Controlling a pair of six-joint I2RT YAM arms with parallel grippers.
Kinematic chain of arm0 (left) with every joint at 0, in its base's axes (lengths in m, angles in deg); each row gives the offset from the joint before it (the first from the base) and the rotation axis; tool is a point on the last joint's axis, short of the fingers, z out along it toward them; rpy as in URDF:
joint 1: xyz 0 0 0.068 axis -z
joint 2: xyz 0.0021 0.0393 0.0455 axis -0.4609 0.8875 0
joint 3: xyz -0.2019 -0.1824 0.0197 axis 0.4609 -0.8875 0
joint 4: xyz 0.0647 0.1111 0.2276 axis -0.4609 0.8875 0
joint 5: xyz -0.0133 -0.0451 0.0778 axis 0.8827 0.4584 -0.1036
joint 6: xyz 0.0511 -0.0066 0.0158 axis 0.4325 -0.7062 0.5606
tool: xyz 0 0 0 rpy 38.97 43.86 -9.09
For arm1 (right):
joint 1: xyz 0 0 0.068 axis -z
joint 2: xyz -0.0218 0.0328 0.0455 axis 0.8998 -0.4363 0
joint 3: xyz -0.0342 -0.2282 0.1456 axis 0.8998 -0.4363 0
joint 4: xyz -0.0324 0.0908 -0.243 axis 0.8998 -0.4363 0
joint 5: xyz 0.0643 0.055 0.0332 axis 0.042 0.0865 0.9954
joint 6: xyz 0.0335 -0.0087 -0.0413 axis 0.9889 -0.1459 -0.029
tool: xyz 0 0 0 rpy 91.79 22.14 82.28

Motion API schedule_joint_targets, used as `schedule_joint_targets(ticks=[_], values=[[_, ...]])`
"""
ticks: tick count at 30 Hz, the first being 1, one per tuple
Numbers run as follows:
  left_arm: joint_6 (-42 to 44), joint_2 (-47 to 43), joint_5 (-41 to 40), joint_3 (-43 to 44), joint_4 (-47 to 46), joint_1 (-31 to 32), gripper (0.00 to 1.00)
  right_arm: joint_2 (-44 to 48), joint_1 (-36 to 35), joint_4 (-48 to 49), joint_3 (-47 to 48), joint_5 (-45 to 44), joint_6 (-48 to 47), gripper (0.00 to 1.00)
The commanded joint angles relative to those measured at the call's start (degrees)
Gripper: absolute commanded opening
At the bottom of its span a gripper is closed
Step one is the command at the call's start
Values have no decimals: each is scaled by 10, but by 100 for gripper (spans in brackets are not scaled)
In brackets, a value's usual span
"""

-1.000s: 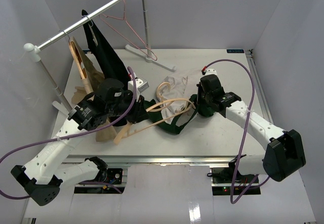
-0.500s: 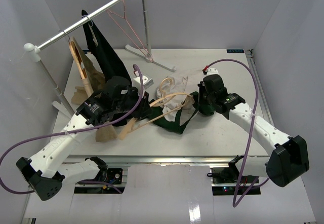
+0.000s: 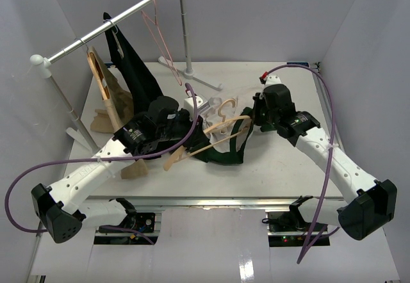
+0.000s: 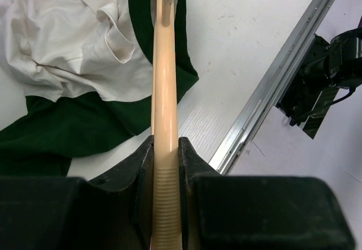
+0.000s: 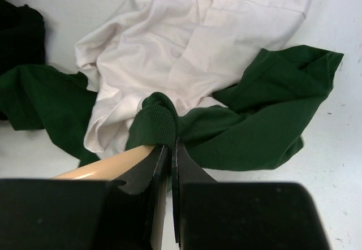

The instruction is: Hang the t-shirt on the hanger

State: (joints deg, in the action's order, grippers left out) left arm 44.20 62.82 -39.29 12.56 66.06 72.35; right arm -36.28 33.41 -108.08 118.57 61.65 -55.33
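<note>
Threading is the step in hand. The left gripper is clamped on one arm of the hanger, while the right gripper is pinched together on a ribbed green edge of the t-shirt, bunched mid-table. Next, the hanger's free arm likely needs sliding into that held opening

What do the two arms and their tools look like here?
Both the left arm and right arm have white links with bulky black joints and bases. A purple cable loops loosely along each. The left tool and right tool have matte black, wedge-shaped fingers.
</note>
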Motion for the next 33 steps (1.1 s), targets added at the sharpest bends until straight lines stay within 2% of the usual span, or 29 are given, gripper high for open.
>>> schedule_joint_targets(ticks=[1, 6, 8, 11, 18, 20, 25, 30, 33], values=[[-6, -19, -12, -8, -128, 16, 0, 19, -1, 8, 46, 44, 3, 8], [-18, -55, -68, -76, -224, 25, 0, 35, -1, 1, 50, 61, 4, 8], [-23, -58, -91, -84, -231, 26, 0, 43, -1, -6, 53, 53, 1, 8], [-35, -57, -105, -87, -223, 26, 0, 47, -2, -26, 65, 4, -11, 8], [-56, -64, -93, -70, -139, 40, 0, 27, 0, -55, 92, -108, -33, 8], [-55, -70, -77, -70, -140, 41, 0, 22, 0, -58, 97, -95, -35, 8], [-49, -51, -104, -56, -139, 41, 0, 19, 0, -84, 111, -78, -35, 8], [-41, -47, -63, -74, -211, 41, 0, 5, -1, -118, 143, -13, -41, 8], [-30, -30, -14, -75, -232, 43, 0, 10, -1, -104, 150, 28, -46, 8]])
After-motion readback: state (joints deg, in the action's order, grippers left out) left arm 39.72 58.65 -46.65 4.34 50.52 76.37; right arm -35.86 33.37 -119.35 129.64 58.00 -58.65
